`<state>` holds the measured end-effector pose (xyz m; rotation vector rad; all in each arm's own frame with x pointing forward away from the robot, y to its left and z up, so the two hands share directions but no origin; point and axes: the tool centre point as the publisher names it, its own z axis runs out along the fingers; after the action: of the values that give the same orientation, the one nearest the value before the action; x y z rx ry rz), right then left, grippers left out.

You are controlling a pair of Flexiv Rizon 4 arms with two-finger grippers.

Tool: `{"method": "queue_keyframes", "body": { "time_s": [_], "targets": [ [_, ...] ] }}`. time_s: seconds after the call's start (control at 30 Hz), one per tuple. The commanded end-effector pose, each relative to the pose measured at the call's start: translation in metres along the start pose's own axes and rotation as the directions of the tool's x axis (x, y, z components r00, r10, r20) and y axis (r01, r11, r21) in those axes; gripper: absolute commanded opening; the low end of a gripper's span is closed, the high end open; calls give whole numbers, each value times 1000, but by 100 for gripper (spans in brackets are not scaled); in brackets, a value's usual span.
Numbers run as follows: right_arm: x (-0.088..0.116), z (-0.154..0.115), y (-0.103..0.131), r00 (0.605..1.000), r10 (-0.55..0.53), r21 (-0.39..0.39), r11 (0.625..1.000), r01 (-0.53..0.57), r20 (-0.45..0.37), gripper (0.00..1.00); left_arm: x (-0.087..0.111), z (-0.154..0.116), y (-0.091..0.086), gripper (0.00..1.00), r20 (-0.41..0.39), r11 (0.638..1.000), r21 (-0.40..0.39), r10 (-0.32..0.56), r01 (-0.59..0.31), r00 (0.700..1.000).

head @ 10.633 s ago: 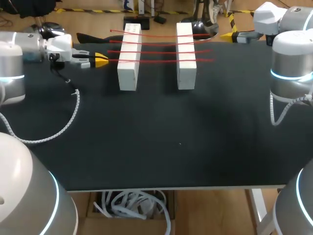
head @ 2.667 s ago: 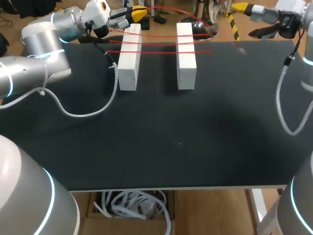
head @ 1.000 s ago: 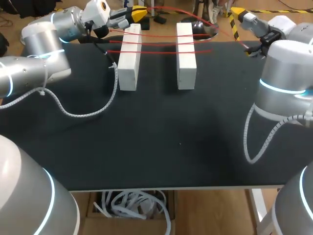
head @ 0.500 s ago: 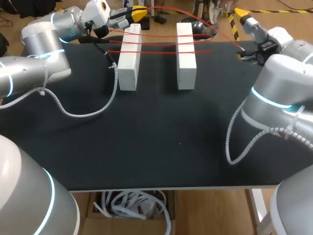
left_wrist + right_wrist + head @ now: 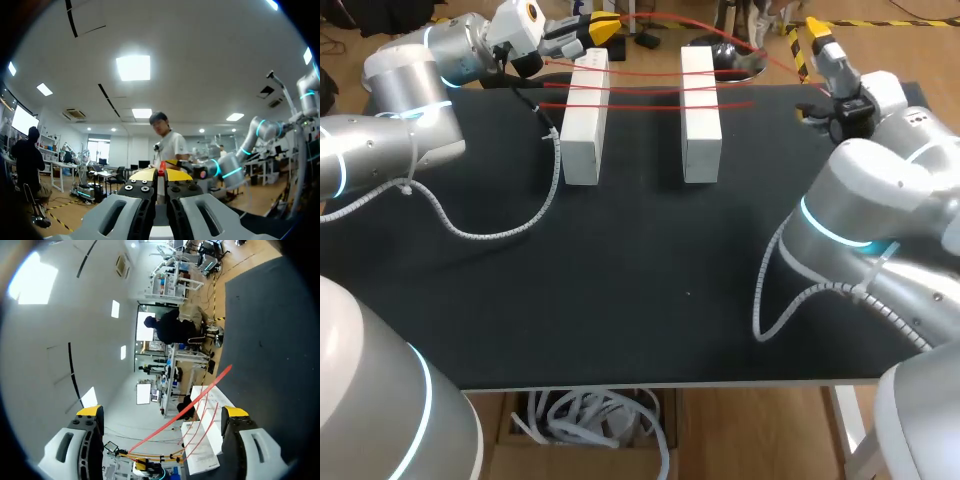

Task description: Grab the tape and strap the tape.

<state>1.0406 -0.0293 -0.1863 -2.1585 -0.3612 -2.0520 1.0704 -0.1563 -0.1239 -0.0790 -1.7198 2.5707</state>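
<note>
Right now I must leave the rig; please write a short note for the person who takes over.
Left gripper: jaws shut on one end of the red tape, above the left white block.
Right gripper: jaws open; the tape runs between them and touches neither.
Three more strands lie across the left block and the right white block.
Done: one end grabbed and held up.
Left: probably close the right jaws on the tape, then strap it.
</note>
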Motion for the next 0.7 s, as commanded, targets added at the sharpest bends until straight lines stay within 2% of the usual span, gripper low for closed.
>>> {"method": "queue_keyframes", "body": {
  "time_s": [0.03, 0.43, 0.7],
  "targets": [
    [1, 2, -4, 1000, 2, -71, 997, -4, -24, 100, -1, 0, 0, 0, -3, 1000, 0, -1, 1, 1000],
    [2, 4, 14, 999, -28, -89, 996, 26, -27, 100, -1, 0, 0, 0, -3, 1000, 0, -1, 1, 1000],
    [4, 7, 15, 999, -41, -78, 996, 38, -32, 100, -1, 0, 0, 0, -3, 1000, 0, -1, 1, 1000]
  ]
}}
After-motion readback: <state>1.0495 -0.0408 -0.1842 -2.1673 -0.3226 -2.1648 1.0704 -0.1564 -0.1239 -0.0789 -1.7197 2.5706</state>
